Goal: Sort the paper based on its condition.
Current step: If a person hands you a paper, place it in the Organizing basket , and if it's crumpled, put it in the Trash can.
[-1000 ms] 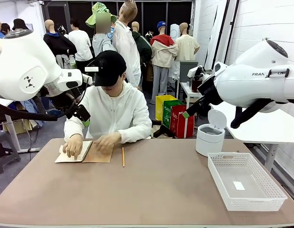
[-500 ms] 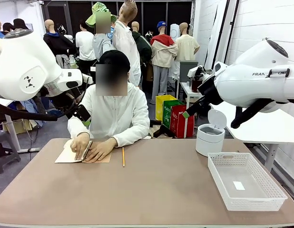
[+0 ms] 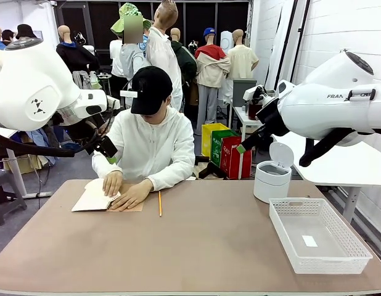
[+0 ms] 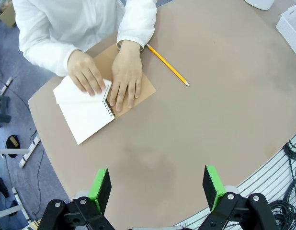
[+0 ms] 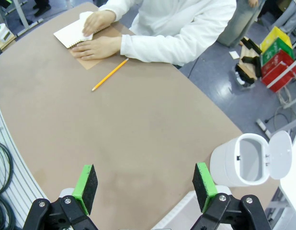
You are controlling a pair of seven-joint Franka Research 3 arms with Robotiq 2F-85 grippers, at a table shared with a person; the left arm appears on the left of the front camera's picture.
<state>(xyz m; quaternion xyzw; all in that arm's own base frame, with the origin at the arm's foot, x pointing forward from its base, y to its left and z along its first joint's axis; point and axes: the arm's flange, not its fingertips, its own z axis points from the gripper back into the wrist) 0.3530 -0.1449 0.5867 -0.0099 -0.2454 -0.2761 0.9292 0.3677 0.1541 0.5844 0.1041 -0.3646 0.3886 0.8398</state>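
Far across from left fingers (image 4: 100, 189) and right fingers (image 5: 85, 188), both spread empty, paper (image 4: 69, 92) under a hand (image 4: 85, 72).

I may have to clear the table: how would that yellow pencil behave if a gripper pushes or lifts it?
The pencil is slim and lies flat on the table, so a sideways nudge would probably roll it. It looks light and stiff, likely easy to lift, though a pinch could slip. Its pointed tip may snap.

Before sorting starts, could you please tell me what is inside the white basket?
A small white label lies on the floor of the basket. Its near mesh wall partly screens the floor's front strip.
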